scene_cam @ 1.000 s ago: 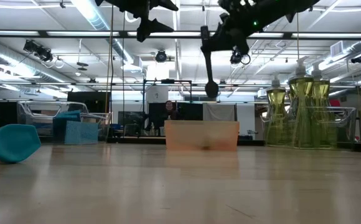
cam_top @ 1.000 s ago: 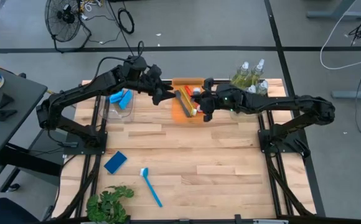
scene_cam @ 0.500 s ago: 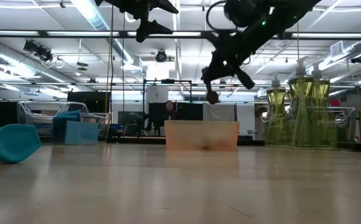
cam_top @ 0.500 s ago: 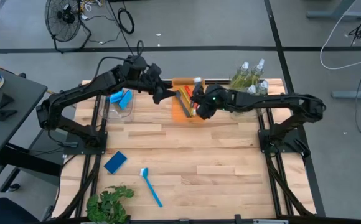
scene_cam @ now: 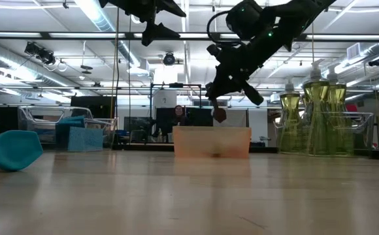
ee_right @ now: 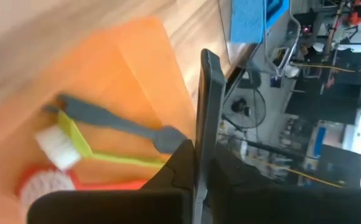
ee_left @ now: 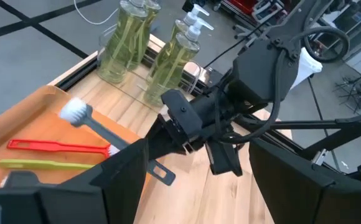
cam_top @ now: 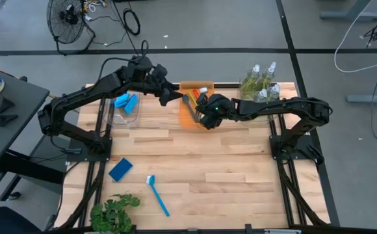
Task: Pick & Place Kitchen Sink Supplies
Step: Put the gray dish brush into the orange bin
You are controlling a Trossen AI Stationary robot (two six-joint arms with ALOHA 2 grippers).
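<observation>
My right gripper [cam_top: 204,115] is over the orange tray [cam_top: 190,121] and shut on a thin black brush [ee_right: 204,93]. The brush's lower end [scene_cam: 219,116] hangs just above the tray's rim. A grey brush [ee_left: 96,127], a red one [ee_left: 56,147] and a yellow-green one [ee_left: 43,164] lie flat in the tray. My left gripper [cam_top: 165,93] hovers open and holding nothing, high beside the tray's left end. Pump bottles [cam_top: 260,81] stand at the far right. A blue sponge [cam_top: 120,169] and a blue brush [cam_top: 157,194] lie on the table near the front left. My right gripper pinches the black brush's thin handle [ee_right: 200,134] between its two fingers. The fingers slant down from the table's right and the handle runs crosswise to them. The brush is lifted clear and tilted, its free end [scene_cam: 219,116] lowest, over the tray.
A clear bin [cam_top: 114,117] holding light-blue sponges [cam_top: 125,103] stands at the far left, under my left arm. A green plant [cam_top: 114,211] sits at the front left corner. The bottles stand in a clear bin [scene_cam: 366,134]. The table's middle and near right are bare wood.
My right gripper has come down toward the orange tray, shifted a little toward the table's left and rolled about its own axis. The black brush has gone from hanging upright to slanted, and its lower end now sits close above the tray's rim.
</observation>
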